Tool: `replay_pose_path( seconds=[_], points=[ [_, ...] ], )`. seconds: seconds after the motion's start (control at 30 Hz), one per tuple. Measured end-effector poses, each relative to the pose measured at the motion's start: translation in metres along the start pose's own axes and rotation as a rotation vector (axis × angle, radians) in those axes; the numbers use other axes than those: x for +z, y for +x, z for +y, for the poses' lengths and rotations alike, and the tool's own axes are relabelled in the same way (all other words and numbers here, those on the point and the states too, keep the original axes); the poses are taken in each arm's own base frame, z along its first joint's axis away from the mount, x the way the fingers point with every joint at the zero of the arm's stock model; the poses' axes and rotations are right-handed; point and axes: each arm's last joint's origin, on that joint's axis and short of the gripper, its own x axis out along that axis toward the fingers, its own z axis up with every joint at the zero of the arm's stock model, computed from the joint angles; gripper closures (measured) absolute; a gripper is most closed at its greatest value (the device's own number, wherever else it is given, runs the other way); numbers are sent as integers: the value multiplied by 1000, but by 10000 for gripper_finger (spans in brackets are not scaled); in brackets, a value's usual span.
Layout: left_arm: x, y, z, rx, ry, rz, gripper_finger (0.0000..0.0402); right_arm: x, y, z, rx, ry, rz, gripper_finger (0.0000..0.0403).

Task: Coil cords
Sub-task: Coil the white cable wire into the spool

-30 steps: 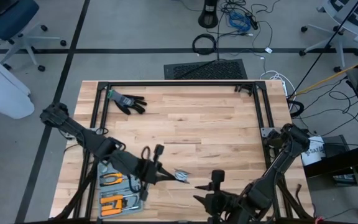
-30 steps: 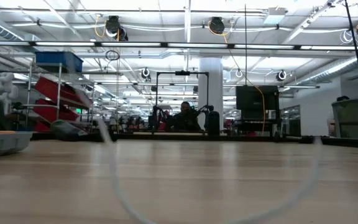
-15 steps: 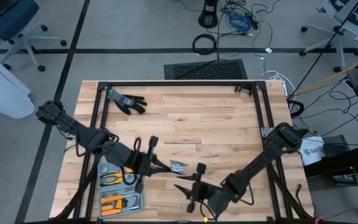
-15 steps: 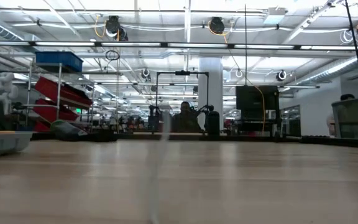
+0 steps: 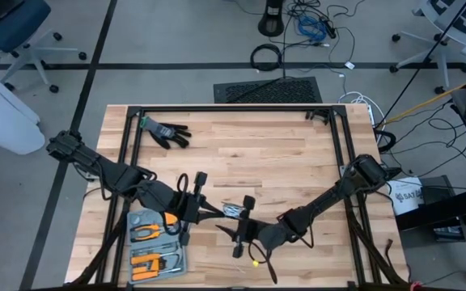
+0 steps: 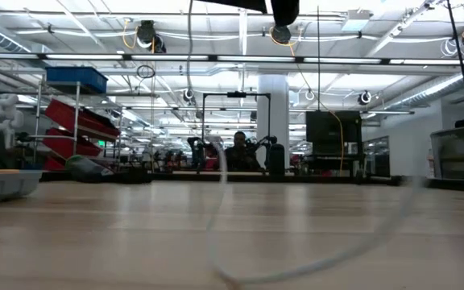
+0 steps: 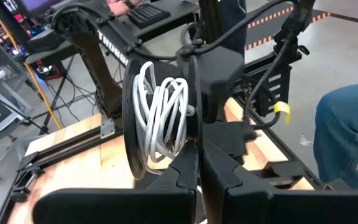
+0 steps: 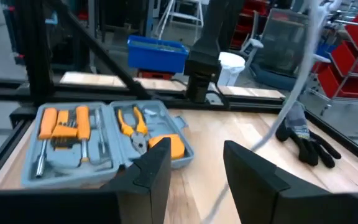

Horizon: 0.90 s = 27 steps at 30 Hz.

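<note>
We see both arms meeting well above the near middle of the wooden bench [image 5: 281, 153]. The left pincer [image 5: 209, 212] is closed on the rim of a black spool [image 7: 160, 118], which it holds upright on edge above the bench; the white cord [image 7: 163, 115] is wound in loose loops round the spool's hub (the loops sit unevenly, some bulging outward). In the high view the spool and its pale cord [image 5: 233, 211] lie just between the two pincers. The right pincer [image 5: 237, 234] sits right beside it, with its fingers [image 8: 151, 171] parted and nothing between them that we can make out. A free length of the cord [image 8: 297, 74] runs slantwise up past those fingers, and in the low view a blurred pale loop of cord [image 6: 216, 209] hangs down to the bench.

An open grey tool case [image 5: 154, 242] with orange-handled tools lies at the near left corner, just beside the left arm. A black glove [image 5: 164, 131] lies well apart, toward the far left of the bench.
</note>
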Motion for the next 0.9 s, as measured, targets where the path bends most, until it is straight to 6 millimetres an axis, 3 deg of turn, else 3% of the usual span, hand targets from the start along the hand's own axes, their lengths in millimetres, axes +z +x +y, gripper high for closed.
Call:
replay_pose_path(
  seconds=[0.23,0.47,0.9],
  points=[
    [1,0,0,3,-2,-6,395,1,3,-4,-14,12,-5,286],
    [1,0,0,7,-3,-5,395,0,-9,7,-73,-7,-4,313],
    [1,0,0,7,-3,-6,395,-1,2,-5,-84,-4,4,265]
  ],
)
